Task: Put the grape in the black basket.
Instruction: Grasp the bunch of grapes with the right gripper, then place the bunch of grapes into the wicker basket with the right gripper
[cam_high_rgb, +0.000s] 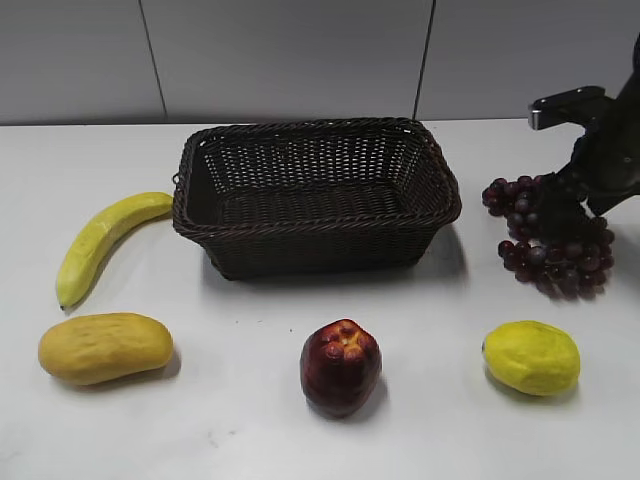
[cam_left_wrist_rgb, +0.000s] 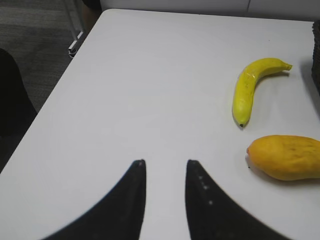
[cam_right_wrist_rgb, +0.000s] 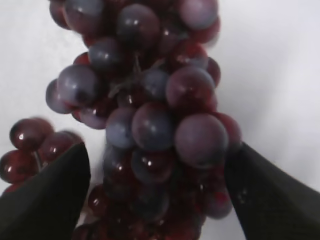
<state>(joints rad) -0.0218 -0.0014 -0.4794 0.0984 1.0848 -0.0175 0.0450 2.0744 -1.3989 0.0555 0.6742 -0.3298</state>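
Exterior: slanted down from front of table (cam_high_rgb: 250, 420), facing back wall, mid-range.
Left wrist: above table's left end, looking along it past own fingers (cam_left_wrist_rgb: 130, 205); shares banana (cam_left_wrist_rgb: 250, 87) and mango (cam_left_wrist_rgb: 285, 157) with exterior.
Right wrist: pressed close over grape (cam_right_wrist_rgb: 150, 120), probably facing straight down; shares only that bunch.

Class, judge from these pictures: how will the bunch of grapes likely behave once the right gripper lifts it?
The grape bunch is probably floppy: its loose clusters spread unevenly, so parts may dangle. Its round, glossy berries look slippery between the right gripper fingers, which straddle it. Single berries might detach if squeezed hard.
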